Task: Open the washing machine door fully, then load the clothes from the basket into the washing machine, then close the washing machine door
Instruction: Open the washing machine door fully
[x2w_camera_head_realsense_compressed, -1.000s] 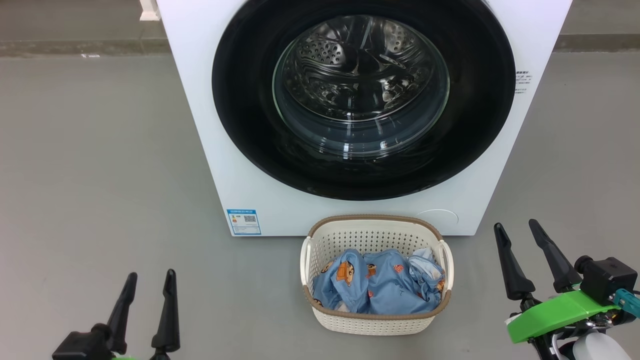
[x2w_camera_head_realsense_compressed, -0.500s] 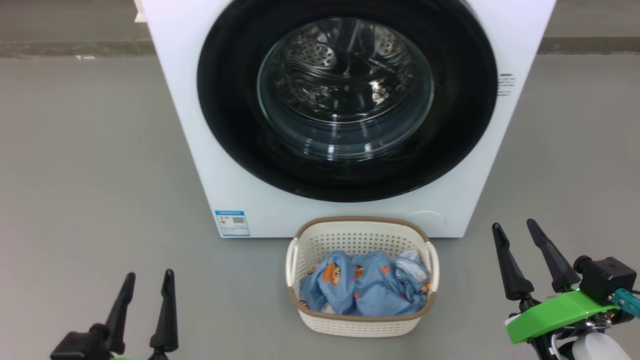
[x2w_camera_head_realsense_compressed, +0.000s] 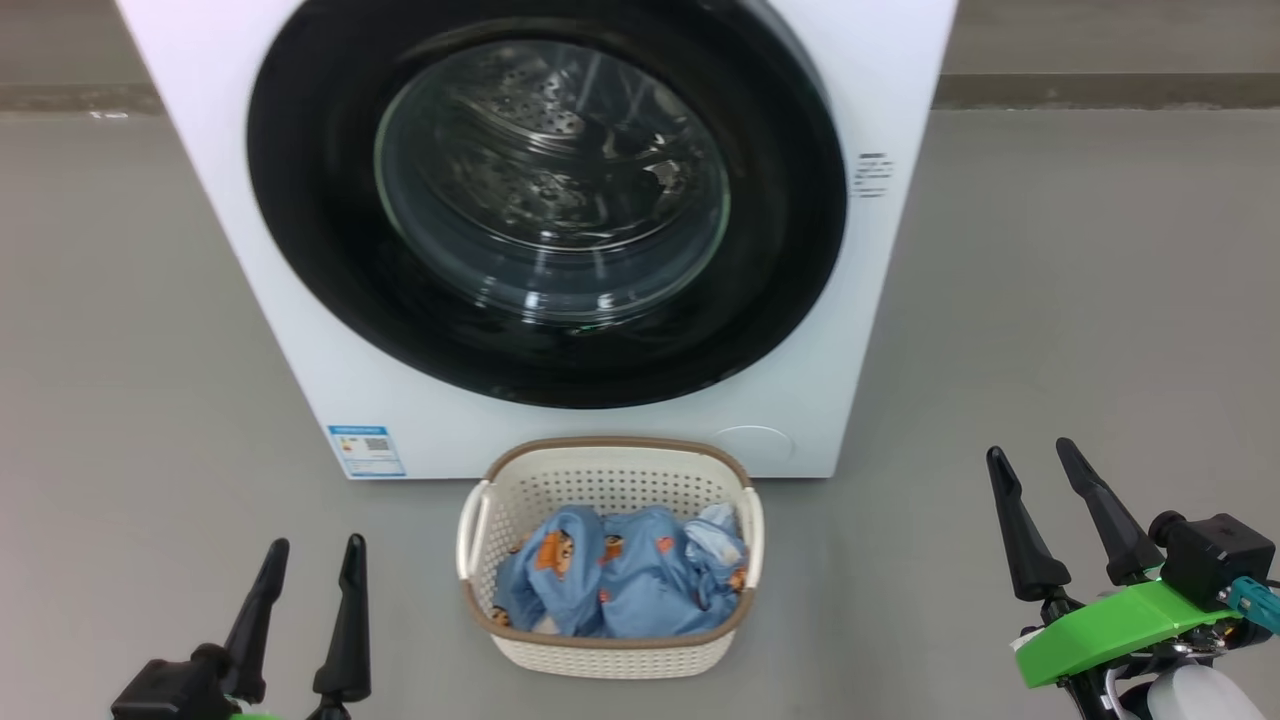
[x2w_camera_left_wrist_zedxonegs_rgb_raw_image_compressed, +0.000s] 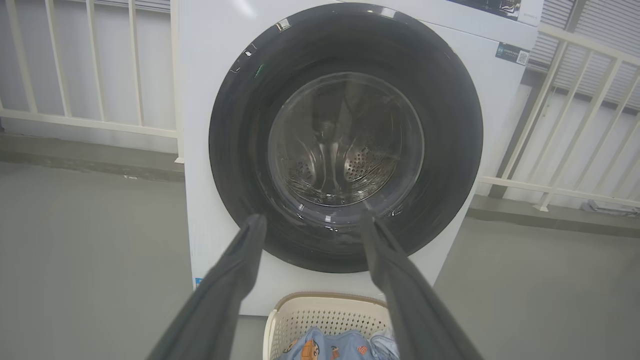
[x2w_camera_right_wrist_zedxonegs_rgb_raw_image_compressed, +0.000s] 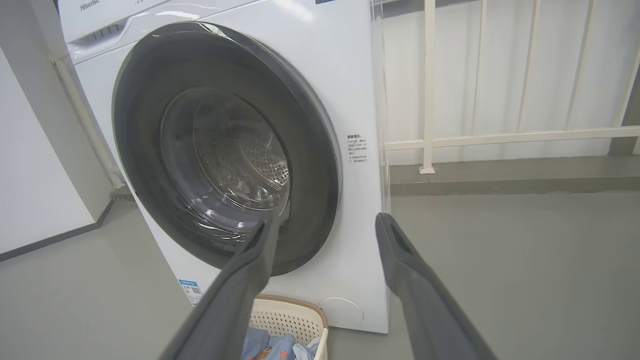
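While the door (x2w_camera_head_realsense_compressed: 545, 200) sits shut on the washer (x2w_camera_head_realsense_compressed: 300, 330), the basket (x2w_camera_head_realsense_compressed: 610, 447) stands on the floor (x2w_camera_head_realsense_compressed: 1050, 300) just before it, with the clothes (x2w_camera_head_realsense_compressed: 620, 585) heaped inside. The left tool (x2w_camera_head_realsense_compressed: 317, 543) and right tool (x2w_camera_head_realsense_compressed: 1029, 450) hover low on either side of the basket, apart from it, both spread open and holding nothing.

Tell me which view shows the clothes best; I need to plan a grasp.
Head view: it looks down on the whole pile of clothes in the basket. Both wrist views cut the pile off at their bottom edge.
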